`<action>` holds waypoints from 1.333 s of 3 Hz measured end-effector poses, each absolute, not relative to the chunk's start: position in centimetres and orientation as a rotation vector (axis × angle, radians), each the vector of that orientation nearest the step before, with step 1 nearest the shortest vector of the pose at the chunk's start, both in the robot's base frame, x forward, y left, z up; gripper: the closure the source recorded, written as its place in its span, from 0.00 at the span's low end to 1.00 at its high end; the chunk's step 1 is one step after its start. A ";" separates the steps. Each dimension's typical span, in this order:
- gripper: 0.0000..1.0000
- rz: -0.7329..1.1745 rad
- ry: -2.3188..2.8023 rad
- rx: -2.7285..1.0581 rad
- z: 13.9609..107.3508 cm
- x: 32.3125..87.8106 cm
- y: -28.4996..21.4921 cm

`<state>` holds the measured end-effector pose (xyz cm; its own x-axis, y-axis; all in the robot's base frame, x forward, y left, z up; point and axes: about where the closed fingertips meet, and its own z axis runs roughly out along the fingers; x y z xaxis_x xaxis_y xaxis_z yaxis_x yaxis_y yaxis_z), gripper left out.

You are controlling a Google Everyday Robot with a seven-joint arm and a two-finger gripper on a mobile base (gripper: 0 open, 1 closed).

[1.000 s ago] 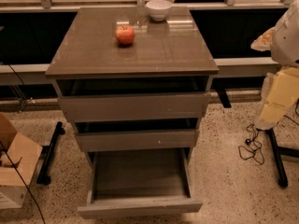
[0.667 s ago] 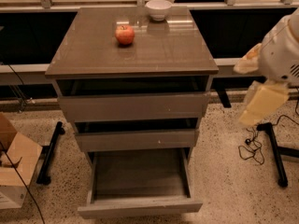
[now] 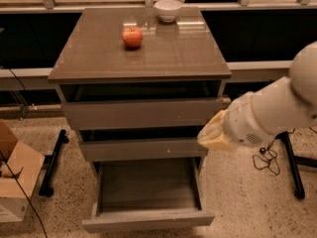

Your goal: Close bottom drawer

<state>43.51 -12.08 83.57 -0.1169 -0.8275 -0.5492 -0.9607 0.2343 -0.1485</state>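
1. Three grey-brown drawers stacked in one cabinet [image 3: 148, 66], seen from above and in front.
2. Lowest of them, the bottom drawer [image 3: 148, 221]: pulled far out toward the camera, with a flat handle-less front and a wide, shallow grey tray open to view. Not yet closed.
3. Just above, the middle drawer [image 3: 141, 149], out only a little (small pale dot on its front).
4. Above that, the top drawer [image 3: 141, 114], taller in the front, likewise slightly out, with a dark gap under the cabinet top.
5. On the glossy top: a red apple [image 3: 132, 36] left of centre and a white bowl [image 3: 168, 10] at the back edge, well apart from each other.
6. Reaching in from the right, a pale, bulky arm [image 3: 277, 110] ending in the yellowish gripper [image 3: 209, 137].
7. Gripper at the cabinet's right front edge, level with the right end of the middle drawer, higher than the bottom drawer's front and apart from it. Touching the middle drawer or only in front of it: cannot tell.
8. Open or closed: cannot tell either.
9. On the speckled floor: a cardboard box [image 3: 15, 177] at far left, a black stand foot [image 3: 52, 165] beside it, another black stand foot [image 3: 292, 170] and a loose black cable [image 3: 267, 157] on the right, below the arm.
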 end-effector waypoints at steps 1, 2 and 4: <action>1.00 0.499 1.957 -1.604 76.8 45.4 -9.8; 1.00 0.530 1.967 -1.603 75.2 45.7 -9.5; 1.00 0.621 1.933 -1.609 70.3 46.6 -6.9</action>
